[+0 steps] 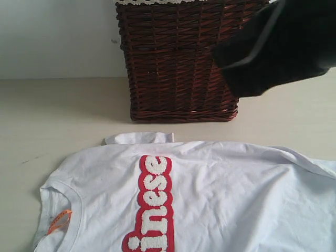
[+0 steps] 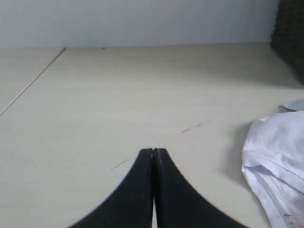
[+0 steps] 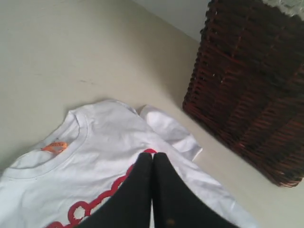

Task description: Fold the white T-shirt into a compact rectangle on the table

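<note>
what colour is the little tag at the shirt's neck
The tag is orange, clearest in the exterior view.

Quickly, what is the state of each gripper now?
Left gripper: closed, holding nothing.
Right gripper: closed, holding nothing, above the white cotton T-shirt.

One wicker basket (image 1: 173, 63). One white T-shirt (image 1: 236, 194) just in front of the basket, one orange tag (image 1: 59, 220) farther from it. One table (image 1: 52, 115) under the basket. Two grippers: left gripper (image 2: 153, 153), right gripper (image 3: 152, 156).
</note>
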### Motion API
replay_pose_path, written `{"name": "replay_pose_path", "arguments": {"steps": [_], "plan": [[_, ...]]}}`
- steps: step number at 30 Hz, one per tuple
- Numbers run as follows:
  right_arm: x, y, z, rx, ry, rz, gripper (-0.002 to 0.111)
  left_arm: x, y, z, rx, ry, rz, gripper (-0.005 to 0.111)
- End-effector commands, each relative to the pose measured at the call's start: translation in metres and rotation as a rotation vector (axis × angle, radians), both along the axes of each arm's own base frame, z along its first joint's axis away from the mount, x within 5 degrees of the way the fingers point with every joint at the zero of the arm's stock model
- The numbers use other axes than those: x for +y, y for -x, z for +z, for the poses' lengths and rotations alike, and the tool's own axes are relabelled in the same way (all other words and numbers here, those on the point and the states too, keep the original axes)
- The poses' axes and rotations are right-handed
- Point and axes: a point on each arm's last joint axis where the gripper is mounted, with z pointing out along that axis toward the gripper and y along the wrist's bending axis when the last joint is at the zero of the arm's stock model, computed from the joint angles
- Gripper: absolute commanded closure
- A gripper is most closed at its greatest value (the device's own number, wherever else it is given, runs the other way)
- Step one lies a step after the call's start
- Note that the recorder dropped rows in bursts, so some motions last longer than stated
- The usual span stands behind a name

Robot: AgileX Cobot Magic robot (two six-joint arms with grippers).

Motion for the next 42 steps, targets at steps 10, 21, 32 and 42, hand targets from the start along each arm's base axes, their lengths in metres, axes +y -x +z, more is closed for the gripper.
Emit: {"name": "replay_pose_path", "arguments": {"steps": [10,21,32,42], "plan": [[-0.050,0.048,0.009,-0.156,-0.074,0.017,0.108,0.001,0.000,0.003,-0.028,-0.086,-0.020,0.107],[-0.061,0.059,0.009,-0.198,-0.124,0.018,0.108,0.001,-0.002,0.037,-0.445,0.349,0.040,0.107],[-0.068,0.066,0.013,-0.222,-0.145,0.018,0.108,-0.004,-0.001,0.060,-0.399,0.710,0.012,0.107],[-0.067,0.066,0.012,-0.216,-0.150,0.020,0.108,-0.039,-0.051,0.105,-0.015,0.536,-0.274,0.088]]}}
